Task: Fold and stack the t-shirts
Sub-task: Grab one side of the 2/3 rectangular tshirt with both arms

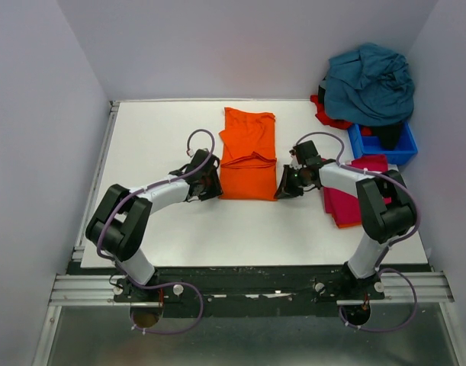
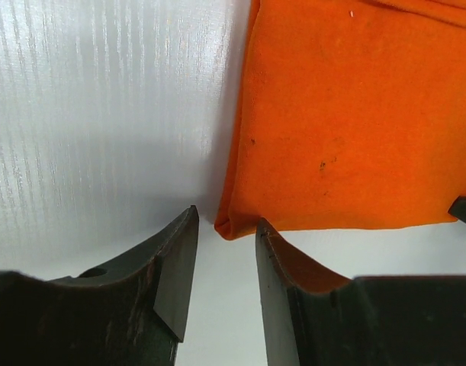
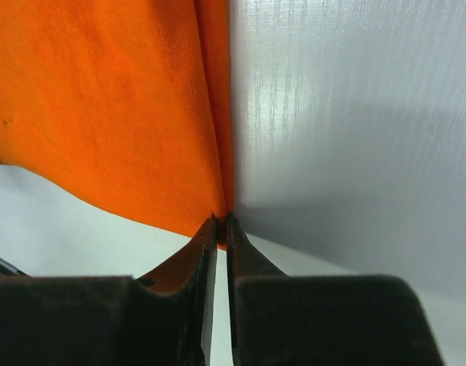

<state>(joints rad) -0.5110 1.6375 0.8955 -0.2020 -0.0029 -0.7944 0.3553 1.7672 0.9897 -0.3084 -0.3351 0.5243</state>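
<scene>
Here the orange shirt (image 1: 248, 152) lies on the table (image 1: 156, 221): soft, light, limp, best taken by its near corners. The left gripper (image 2: 226, 221) straddles one, half-wide; the right gripper (image 3: 222, 221) pinches narrow on the other.

Readable text: none in any of the three views.
orange t-shirt (image 1: 248, 152): plain cloth with no print. A few dark specks seen from the left wrist look like lint or stains, not letters.
blue bin (image 1: 385, 156): its walls seem bare from overhead, but it is too small there to be sure.
table (image 1: 164, 137): plain white surface with a fine ribbed grain and no markings to read.
</scene>
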